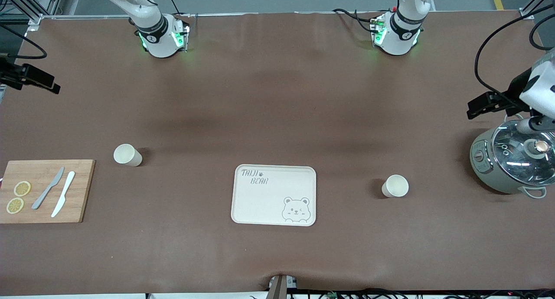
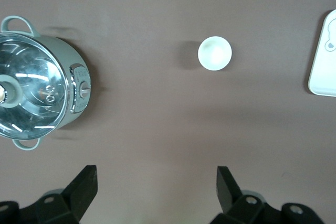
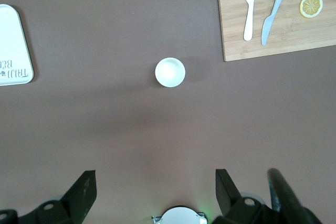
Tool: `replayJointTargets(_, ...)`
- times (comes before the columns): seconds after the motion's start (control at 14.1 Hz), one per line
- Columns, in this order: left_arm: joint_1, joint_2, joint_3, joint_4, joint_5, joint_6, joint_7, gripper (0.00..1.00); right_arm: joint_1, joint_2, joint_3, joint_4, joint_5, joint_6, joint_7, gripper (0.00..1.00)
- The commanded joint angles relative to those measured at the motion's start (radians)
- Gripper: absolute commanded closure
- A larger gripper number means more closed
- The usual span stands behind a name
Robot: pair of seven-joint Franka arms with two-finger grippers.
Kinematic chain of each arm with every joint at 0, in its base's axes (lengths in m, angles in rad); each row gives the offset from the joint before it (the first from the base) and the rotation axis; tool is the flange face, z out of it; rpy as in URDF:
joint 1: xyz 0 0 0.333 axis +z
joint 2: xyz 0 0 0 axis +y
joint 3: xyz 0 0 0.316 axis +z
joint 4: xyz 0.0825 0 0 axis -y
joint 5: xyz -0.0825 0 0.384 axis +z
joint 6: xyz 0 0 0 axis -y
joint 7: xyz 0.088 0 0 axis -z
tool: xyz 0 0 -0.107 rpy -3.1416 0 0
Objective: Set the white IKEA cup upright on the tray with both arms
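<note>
Pot (image 1: pixel 511 160) (lidded) beside cup (image 1: pixel 395 186), board (image 1: pixel 45 197) endmost.

Two white cups upright on the brown table, cream tray bare between them.

The tray (image 1: pixel 274 195) lies flat at lower centre of the front view, a cream rectangle with rounded corners, grey "TAIJI BEAR" lettering in its upper corner and a bear face in its lower corner; nothing rests on it. One white cup (image 1: pixel 127 155) stands mouth up in the left-centre of the front view, just beside the upper corner of a wooden board; it sits mid-frame in the right wrist view (image 3: pixel 170 72). The other white cup (image 1: pixel 395 186) stands mouth up in the right-centre, between tray and a pot; it shows in the upper middle of the left wrist view (image 2: pixel 214 53). Both cups are well apart from the tray.
</note>
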Motion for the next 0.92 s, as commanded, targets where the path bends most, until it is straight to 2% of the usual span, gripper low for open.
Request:
replayJointTargets(0.0,-0.001,0.047,-0.005,0.003,0.030,0.048,-0.008,0.00,-0.008,0.020,0.010,0.019,0.003,0.002,0.014,0.00)
replayJointTargets(0.21,-0.004,0.065,-0.006,-0.039,0.027,0.129,-0.011,0.00,-0.005,0.055,0.010,0.026,0.001,-0.004,0.015,0.00)
replayJointTargets(0.64,0.001,0.157,-0.006,-0.042,0.022,0.217,-0.015,0.00,0.012,0.152,0.013,0.029,-0.014,0.003,0.002,0.00)
replayJointTargets(0.85,0.002,0.168,-0.008,-0.049,0.027,0.230,-0.015,0.00,0.020,0.227,0.013,0.031,-0.020,0.003,0.005,0.00)
